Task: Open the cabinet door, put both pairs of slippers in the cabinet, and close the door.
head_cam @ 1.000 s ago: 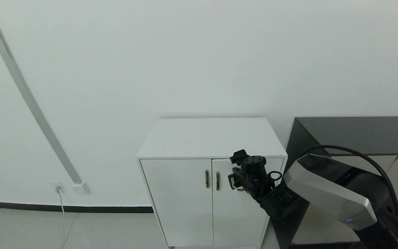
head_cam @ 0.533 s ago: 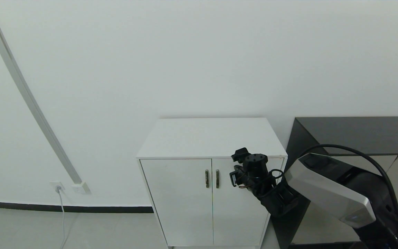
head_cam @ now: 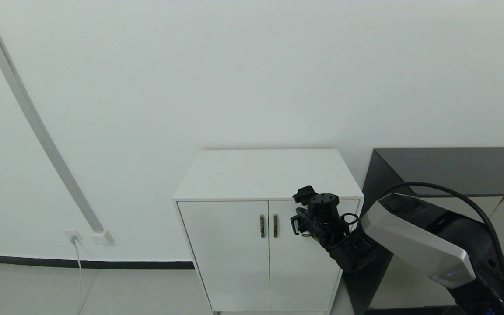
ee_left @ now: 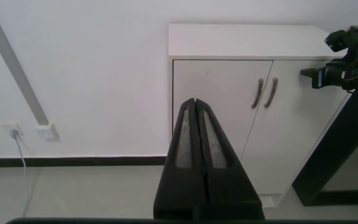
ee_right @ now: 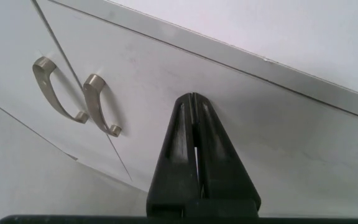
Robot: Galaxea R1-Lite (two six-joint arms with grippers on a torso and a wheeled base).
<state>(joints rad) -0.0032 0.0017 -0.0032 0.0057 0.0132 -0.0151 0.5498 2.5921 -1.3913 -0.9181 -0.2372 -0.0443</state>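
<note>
Here is the white cabinet (head_cam: 265, 175), sitting low in the middle of the head view, pushed back against the pale wall (head_cam: 252, 74); both of its doors are shut flat, the left door (head_cam: 225, 258) and the right door (head_cam: 298, 280) meeting at a thin centre seam. Two slim metal handles stand upright on either side of that seam: the left handle (head_cam: 261, 226) and the right handle (head_cam: 275, 226), just beside each other.

The right arm comes in from the lower right of the head view, and the right gripper (ee_right: 192, 99) is up in front of the right door's upper part, just to the right of the handles; its fingers are pressed together with nothing between them. From its own wrist camera the tips point at the door face, close by the right handle. Whether they touch the panel, I cannot tell.

The left gripper (ee_left: 194, 102) is closed too, fingers tight together and empty; it hangs well back from the cabinet, pointing toward the left door.

Around the scene: a dark low unit (head_cam: 453, 170) stands just right of the cabinet; at the lower left of the head view a wall socket (head_cam: 72, 236) has a white cable (head_cam: 79, 280) dropping to the floor; a grey trunking strip (head_cam: 33, 118) runs diagonally down the wall from the upper left to a small box beside the socket; a black skirting line (head_cam: 81, 264) marks the wall's foot.
</note>
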